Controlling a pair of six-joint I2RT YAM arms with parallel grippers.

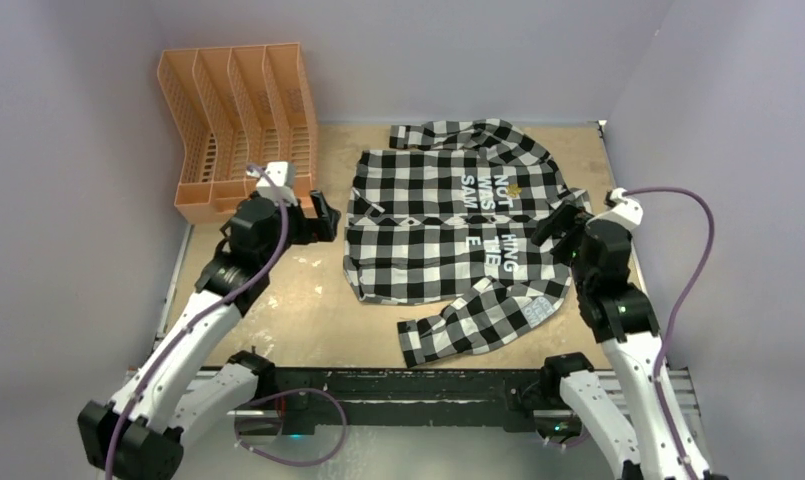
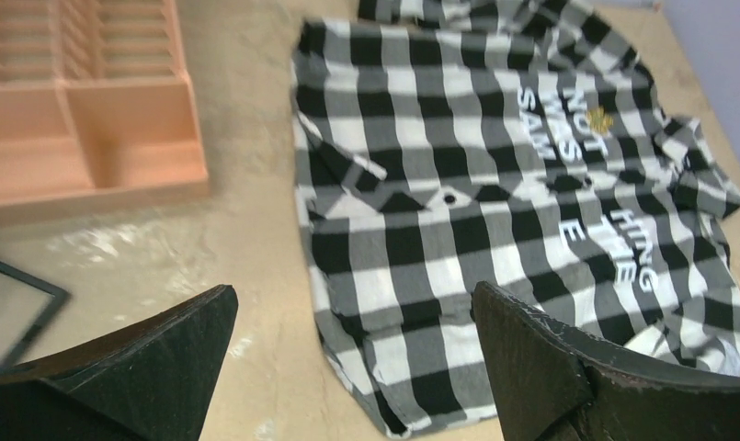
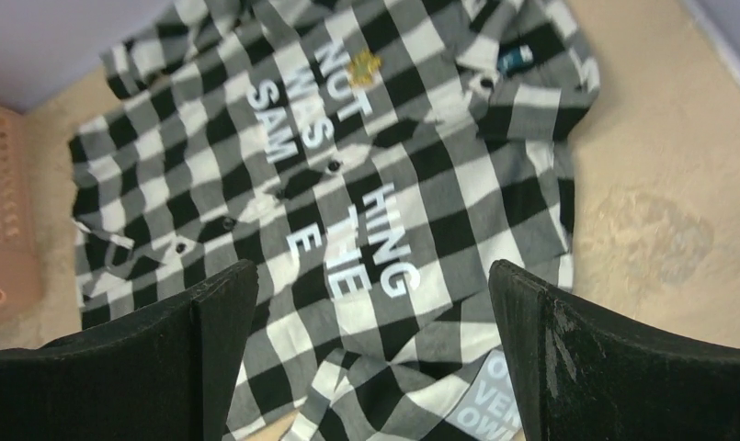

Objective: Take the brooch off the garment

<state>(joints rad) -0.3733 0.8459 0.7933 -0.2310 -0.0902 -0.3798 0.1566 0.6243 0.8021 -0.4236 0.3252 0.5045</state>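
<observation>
We judged the approach barely begun. Our left end effector (image 1: 323,215) hung just beside the garment's (image 1: 438,230) left edge and the right end effector (image 1: 553,225) at its right edge, both wide and empty. Farther on the garment, the brooch (image 1: 513,187) sat pinned among the lettering; the next move probably needs a fine pinch there.
</observation>
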